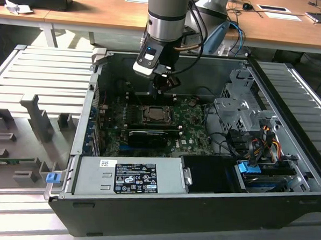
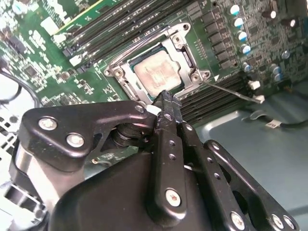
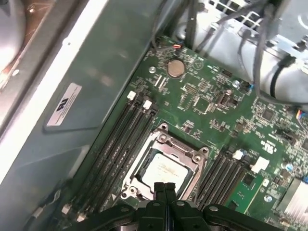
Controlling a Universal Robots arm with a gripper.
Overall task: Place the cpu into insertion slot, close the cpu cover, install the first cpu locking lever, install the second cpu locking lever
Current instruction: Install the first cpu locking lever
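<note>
Second wrist view shows the end effector [image 2: 166,99] closed, empty, near the cpu [image 2: 156,77].

A robotics lab or workshop: an opened computer case [image 1: 199,208] lies on a slatted metal bench [image 1: 44,71], a robot arm [image 1: 167,15] reaches into it, and wooden desks [image 1: 101,12] with papers [image 1: 283,16] stand behind.

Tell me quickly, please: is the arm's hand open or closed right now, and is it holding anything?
Hand: closed, fingers pressed together, holding nothing; it hovers close to the cpu.
</note>
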